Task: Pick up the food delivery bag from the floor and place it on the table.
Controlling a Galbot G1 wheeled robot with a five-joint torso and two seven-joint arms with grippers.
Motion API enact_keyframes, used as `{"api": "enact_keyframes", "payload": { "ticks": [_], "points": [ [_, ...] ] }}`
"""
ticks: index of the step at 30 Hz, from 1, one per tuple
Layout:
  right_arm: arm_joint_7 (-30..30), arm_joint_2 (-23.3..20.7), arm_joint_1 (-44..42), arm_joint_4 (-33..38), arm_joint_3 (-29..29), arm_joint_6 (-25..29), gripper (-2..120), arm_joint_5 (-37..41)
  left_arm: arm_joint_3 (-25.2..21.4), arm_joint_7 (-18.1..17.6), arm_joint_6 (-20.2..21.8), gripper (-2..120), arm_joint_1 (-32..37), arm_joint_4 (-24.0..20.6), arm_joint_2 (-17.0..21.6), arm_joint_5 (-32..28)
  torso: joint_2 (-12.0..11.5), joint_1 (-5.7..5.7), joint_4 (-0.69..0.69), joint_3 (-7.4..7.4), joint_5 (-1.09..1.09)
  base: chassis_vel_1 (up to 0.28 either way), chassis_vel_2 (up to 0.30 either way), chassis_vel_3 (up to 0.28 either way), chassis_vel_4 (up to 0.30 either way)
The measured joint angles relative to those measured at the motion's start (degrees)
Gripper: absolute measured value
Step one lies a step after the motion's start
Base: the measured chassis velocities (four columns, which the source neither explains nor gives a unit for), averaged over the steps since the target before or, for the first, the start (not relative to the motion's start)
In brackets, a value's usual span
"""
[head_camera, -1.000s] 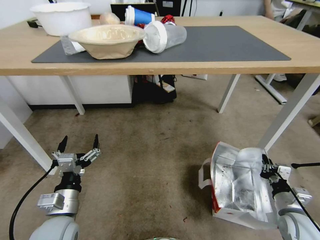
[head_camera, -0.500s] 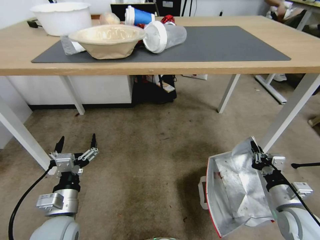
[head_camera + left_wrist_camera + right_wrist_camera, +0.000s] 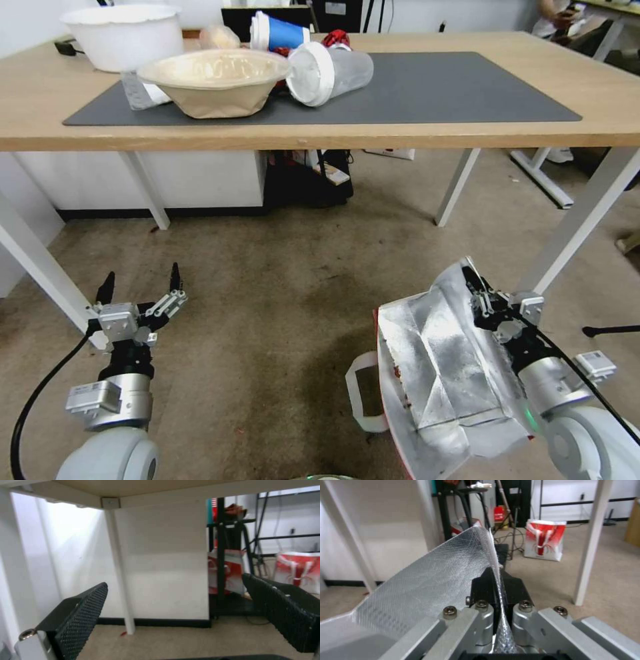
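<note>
Bag [image 3: 433, 360] right, before table [image 3: 467, 133]

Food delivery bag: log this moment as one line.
right hand: shut on food delivery bag rim, foil lining up | left hand: open, low by table leg | bag not on table

Bright even indoor light, foil of the bag [image 3: 440, 360] glaring, soft shadow lying on the floor [image 3: 293, 267] beneath, wrist views blurring, table [image 3: 320, 137] edge bowing.

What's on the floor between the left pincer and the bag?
Head view: only bare stained floor between the open left pincer and the bag, which the right pincer holds.
</note>
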Motion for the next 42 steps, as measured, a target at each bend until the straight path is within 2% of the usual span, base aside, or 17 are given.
{"api": "enact_keyframes", "payload": {
  "ticks": [4, 12, 22, 37, 39, 42],
  "points": [
    [-0.51, -2.28, -0.75, 1.71, -0.07, -0.30, 0, 1.83, -0.38, 2.64, -0.98, 99, -0.03, 0.15, -0.02, -1.37, 0.00, 0.00, 0.00, 0.00, -0.01, 0.000, 0.000, 0.000, 0.000],
    [-2.70, -6.13, -0.62, 2.71, 0.30, 0.35, 0, 2.97, -1.60, 5.52, -1.30, 100, -1.15, 0.26, 0.31, -2.41, 0.00, 0.00, 0.00, 0.00, 0.00, 0.000, 0.000, 0.000, 0.000],
    [-4.31, -9.71, 0.85, 2.89, -0.59, 2.26, 0, 6.91, -2.24, 5.87, -1.60, 100, -1.44, 0.25, 0.35, -2.41, 0.00, 0.00, 0.00, 0.00, 0.00, 0.000, 0.000, 0.000, 0.000],
    [-16.86, -13.87, 2.10, 4.49, 0.74, 7.42, 0, 14.95, -2.25, 5.74, -1.89, 100, -1.46, 0.26, 0.40, -2.30, 0.00, 0.00, 0.00, 0.00, -0.01, 0.000, 0.000, 0.000, 0.000],
    [-20.92, -14.29, 2.32, 4.34, 1.45, 7.54, 0, 18.39, -2.25, 5.70, -1.93, 100, -1.38, 0.24, 0.38, -2.23, 0.00, 0.00, 0.00, 0.00, -0.01, 0.000, 0.000, 0.000, 0.000],
    [-23.67, -14.37, 2.49, 4.21, 1.65, 7.53, 0, 21.50, -2.25, 5.69, -1.93, 100, -1.31, 0.10, 0.34, -2.12, 0.00, 0.01, 0.00, 0.00, 0.00, 0.000, 0.000, 0.000, 0.000]
  ]
}}
